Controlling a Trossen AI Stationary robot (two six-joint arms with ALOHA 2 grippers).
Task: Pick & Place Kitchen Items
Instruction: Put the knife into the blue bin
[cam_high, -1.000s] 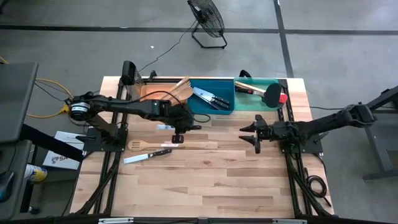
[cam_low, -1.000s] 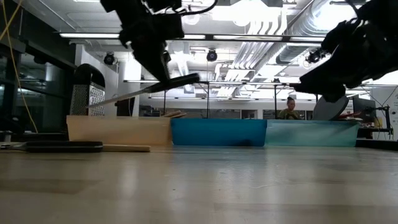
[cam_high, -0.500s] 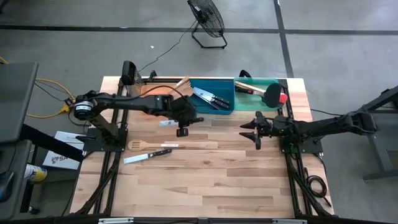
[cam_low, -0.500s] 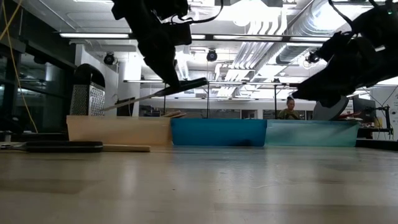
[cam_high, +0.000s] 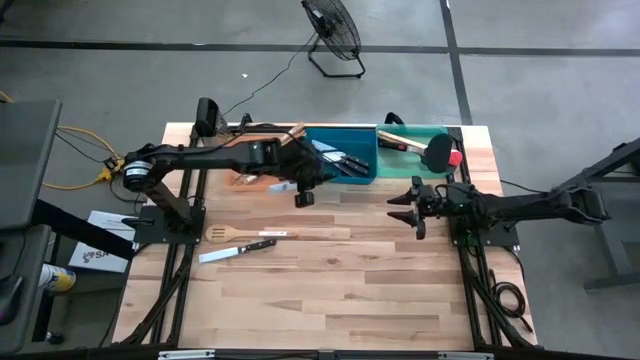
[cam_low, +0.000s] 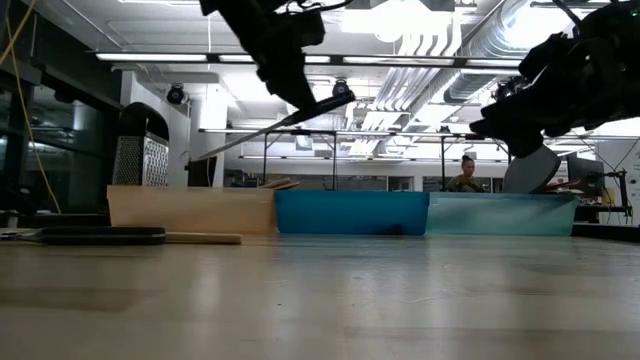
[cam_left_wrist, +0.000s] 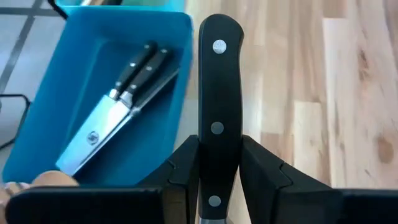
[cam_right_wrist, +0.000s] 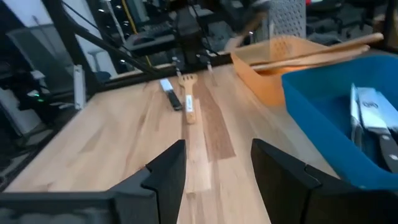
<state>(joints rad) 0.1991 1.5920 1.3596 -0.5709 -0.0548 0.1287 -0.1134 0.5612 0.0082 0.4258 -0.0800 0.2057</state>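
My left gripper (cam_left_wrist: 219, 177) is squeezed tight on a knife (cam_left_wrist: 218, 118) and has carried it up to the blue bin's near edge, not yet over the bin; my right gripper (cam_right_wrist: 214, 171) waits open

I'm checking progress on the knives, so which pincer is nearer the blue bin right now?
Left. The left pincer holds a knife at the blue bin's near edge; the right pincer waits open, farther off over the table.
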